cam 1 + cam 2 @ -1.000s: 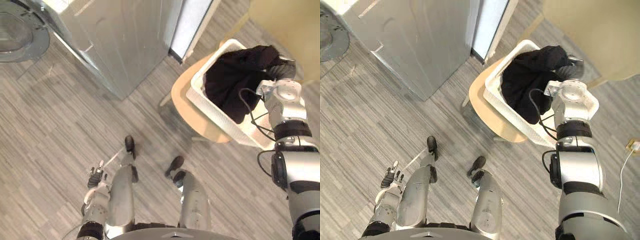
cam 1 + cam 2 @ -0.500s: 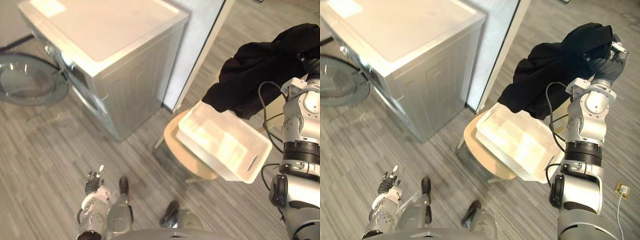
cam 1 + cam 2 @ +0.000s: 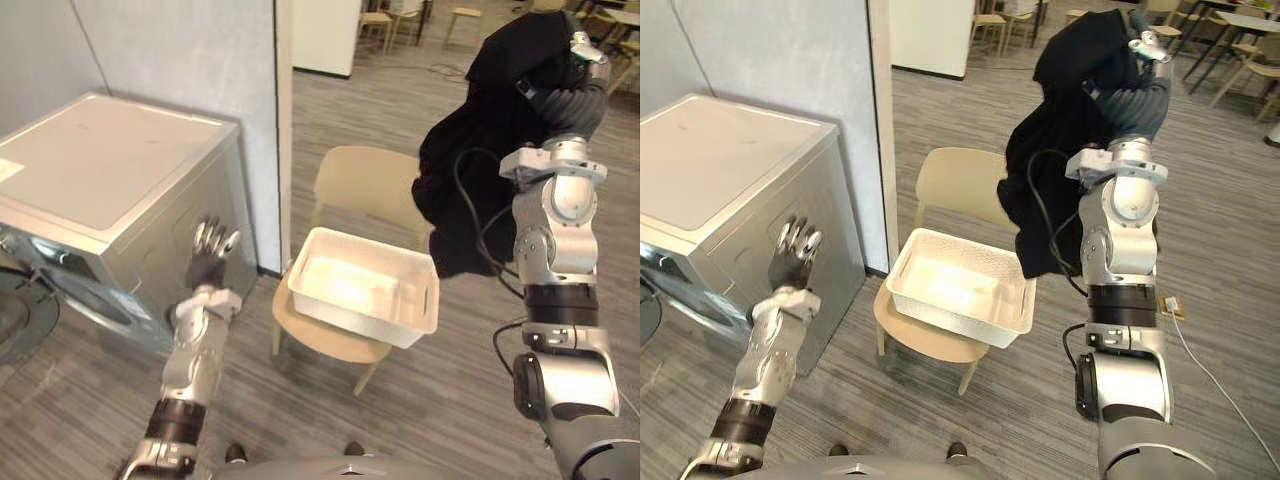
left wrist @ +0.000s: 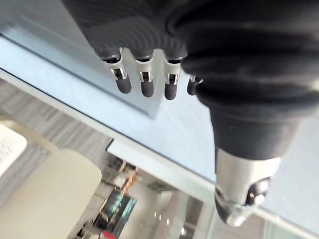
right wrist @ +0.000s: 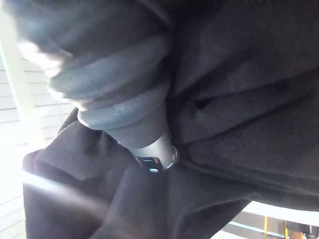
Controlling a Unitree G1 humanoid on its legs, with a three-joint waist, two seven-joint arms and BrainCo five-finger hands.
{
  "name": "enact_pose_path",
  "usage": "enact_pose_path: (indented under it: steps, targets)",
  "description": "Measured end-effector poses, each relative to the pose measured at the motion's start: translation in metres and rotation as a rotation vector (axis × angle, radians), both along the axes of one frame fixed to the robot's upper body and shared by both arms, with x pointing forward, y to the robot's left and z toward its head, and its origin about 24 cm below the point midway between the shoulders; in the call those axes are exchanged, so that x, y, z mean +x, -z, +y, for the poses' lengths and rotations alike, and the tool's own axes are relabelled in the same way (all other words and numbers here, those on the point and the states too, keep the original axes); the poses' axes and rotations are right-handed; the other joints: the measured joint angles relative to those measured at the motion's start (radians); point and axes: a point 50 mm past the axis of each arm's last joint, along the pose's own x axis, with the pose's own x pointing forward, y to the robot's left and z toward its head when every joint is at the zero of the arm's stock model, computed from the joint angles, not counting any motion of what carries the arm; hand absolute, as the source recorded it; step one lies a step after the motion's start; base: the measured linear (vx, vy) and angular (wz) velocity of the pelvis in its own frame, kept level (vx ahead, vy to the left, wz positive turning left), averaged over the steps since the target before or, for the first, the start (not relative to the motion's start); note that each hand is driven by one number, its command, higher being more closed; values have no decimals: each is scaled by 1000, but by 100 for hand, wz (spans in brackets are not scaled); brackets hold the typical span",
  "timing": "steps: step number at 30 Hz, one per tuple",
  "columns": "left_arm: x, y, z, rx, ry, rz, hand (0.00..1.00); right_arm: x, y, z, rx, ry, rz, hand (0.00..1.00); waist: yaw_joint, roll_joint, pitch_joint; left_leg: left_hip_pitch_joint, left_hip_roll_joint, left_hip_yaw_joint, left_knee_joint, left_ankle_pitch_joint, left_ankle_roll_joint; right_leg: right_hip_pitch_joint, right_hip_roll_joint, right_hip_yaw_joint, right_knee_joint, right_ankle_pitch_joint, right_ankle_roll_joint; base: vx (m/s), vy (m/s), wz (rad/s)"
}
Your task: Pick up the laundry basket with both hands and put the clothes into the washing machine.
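At upper right, the thumb (image 5: pixel 154 160) of the right hand (image 3: pixel 1137 75) clamps black cloth against curled fingers half buried in the folds. You see the garment (image 3: pixel 470 180) held high, its bulk hanging beside the forearm, above and right of the basket (image 3: pixel 350 318), which sits empty on the chair (image 3: pixel 365 185). Left hand (image 3: pixel 210 250): fingers (image 4: pixel 142 84) straight, side by side, holding nothing, raised before the washer (image 3: pixel 100 170) at left. Judge the garment soft, light and limp; it will sag and swing. Take it in a bunch near its middle, so no tail trails.
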Motion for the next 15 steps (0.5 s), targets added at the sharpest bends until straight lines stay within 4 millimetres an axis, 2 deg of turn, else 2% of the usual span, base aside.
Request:
enact_pose_path:
  steps: [2, 3, 5, 8, 13, 15]
  targets:
    - [14, -25, -14, 50, 83, -93, 0, -1, 10, 9, -18, -76, 27, 100, -18, 8, -10, 8, -2, 15, 0, -1, 0, 0, 0, 20, -8, 12, 0, -11, 9, -21]
    - [17, -30, -18, 56, 103, -115, 0, -1, 13, 11, -26, -91, 36, 100, -23, 10, -12, 11, -2, 20, 0, -1, 0, 0, 0, 25, -10, 14, 0, -10, 5, -26]
    - [25, -49, -38, 77, 188, -182, 0, -2, 22, 15, -32, -144, 69, 100, -34, 16, -20, 15, -4, 35, 0, -3, -2, -6, 1, 47, -15, 22, 2, -2, 3, -21]
    - [28, -61, -59, 111, 283, -231, 0, -8, 32, 24, -15, -222, 82, 100, -48, 19, -21, 24, -5, 58, 0, -1, 1, -10, 3, 72, -15, 38, 7, 16, -2, -25]
    - [40, -66, -83, 241, 373, -238, 0, -15, 42, 49, -52, -380, 111, 100, -85, 21, -23, 37, -10, 85, 0, -3, 1, -19, 3, 111, -17, 49, 8, 8, 1, -23]
    - [43, -69, -94, 269, 413, -236, 0, -20, 44, 52, -49, -421, 109, 100, -85, 21, -23, 37, -11, 94, -1, -3, 2, -28, 3, 126, -14, 52, 8, -16, 4, -18]
